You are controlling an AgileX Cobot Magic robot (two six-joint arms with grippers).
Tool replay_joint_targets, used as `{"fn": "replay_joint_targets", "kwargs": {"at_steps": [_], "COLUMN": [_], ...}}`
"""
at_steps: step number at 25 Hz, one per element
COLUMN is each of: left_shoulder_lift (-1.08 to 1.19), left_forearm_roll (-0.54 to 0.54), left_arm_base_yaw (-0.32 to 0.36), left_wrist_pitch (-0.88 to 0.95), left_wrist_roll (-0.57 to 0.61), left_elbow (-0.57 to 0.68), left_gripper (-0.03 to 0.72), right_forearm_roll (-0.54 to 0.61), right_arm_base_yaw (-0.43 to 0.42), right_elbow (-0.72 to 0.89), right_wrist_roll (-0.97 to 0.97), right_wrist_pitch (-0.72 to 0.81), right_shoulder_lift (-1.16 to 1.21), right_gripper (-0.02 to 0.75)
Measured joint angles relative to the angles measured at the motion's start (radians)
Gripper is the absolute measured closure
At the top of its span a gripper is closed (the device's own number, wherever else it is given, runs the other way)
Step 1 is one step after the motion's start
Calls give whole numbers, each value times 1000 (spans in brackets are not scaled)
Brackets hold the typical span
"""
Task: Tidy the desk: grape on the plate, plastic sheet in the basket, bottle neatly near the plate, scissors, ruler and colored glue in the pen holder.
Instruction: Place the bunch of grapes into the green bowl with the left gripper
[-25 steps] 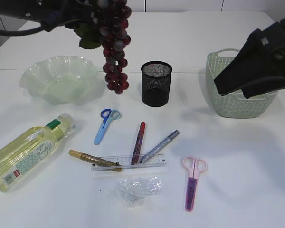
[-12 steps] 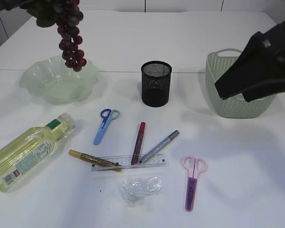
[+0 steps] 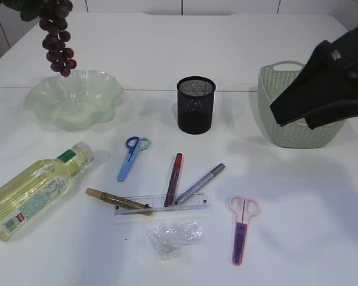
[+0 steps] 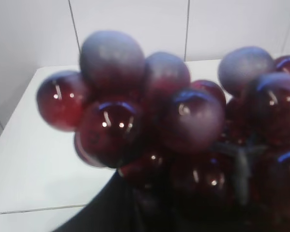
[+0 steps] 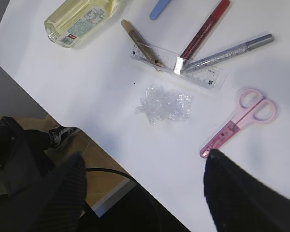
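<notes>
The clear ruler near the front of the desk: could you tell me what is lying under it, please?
Three glue pens cross the ruler: the gold pen, the red pen and the silver pen, each with its lower end lying under it. Since the ruler is transparent, nothing under it is hidden.

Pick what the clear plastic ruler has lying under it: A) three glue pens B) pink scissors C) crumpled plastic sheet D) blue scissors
A: the gold, red and silver glue pens all overlap the clear plastic ruler; both scissors and the sheet lie apart from it.

Glossy grapes; black mesh holder; crinkled clear sheet.
</notes>
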Motion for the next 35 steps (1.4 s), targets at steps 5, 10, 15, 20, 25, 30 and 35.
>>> {"fn": "replay_joint_targets", "kwargs": {"at_steps": [5, 10, 15, 20, 25, 30, 35], "left_shoulder_lift": [81, 174, 258, 310, 336, 342, 342], "left_forearm_roll": [2, 4, 4, 2, -14, -23, -23], "left_arm_base_yaw": [2, 2, 2, 4, 12, 13, 13], "left_wrist_pitch": [-72, -95, -122, -143, -159, -171, -171], "left_wrist_roll": [0, 0, 0, 0, 0, 0, 0], "left_elbow": [0, -34, -93, -114, -115, -115, -115], "left_gripper": [601, 601, 601, 601, 601, 601, 601], "right_forearm_roll": [0, 0, 0, 0, 0, 0, 0], "right_arm_base_yaw": [0, 0, 0, 0, 0, 0, 0], "right_elbow": [0, 0, 0, 0, 0, 0, 0], "right_wrist_roll": [0, 0, 0, 0, -10, -14, -14], "right_wrist_pitch": [0, 0, 0, 0, 0, 0, 0], "right_shoulder_lift": [0, 0, 0, 0, 0, 0, 0], "right_gripper": [153, 153, 153, 153, 153, 153, 153]}}
